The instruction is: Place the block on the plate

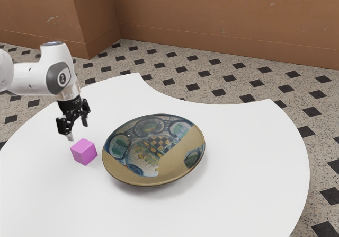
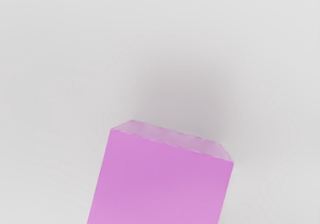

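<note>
Magenta block [image 1: 83, 152], flat on the white table [image 1: 243, 194], just beside the round plate [image 1: 172, 160] (blue-green pattern, tan patches)

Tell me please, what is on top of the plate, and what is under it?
No object lies on the plate; its painted surface is visible. Under it is the white table, but the part directly beneath is covered by the plate.

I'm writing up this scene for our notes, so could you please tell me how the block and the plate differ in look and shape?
The block is a small cube; the plate is round and wider. The block is plain purple-pink, while the plate carries a dark blue-green pattern beside bare tan areas. Both rest on the white table.
</note>
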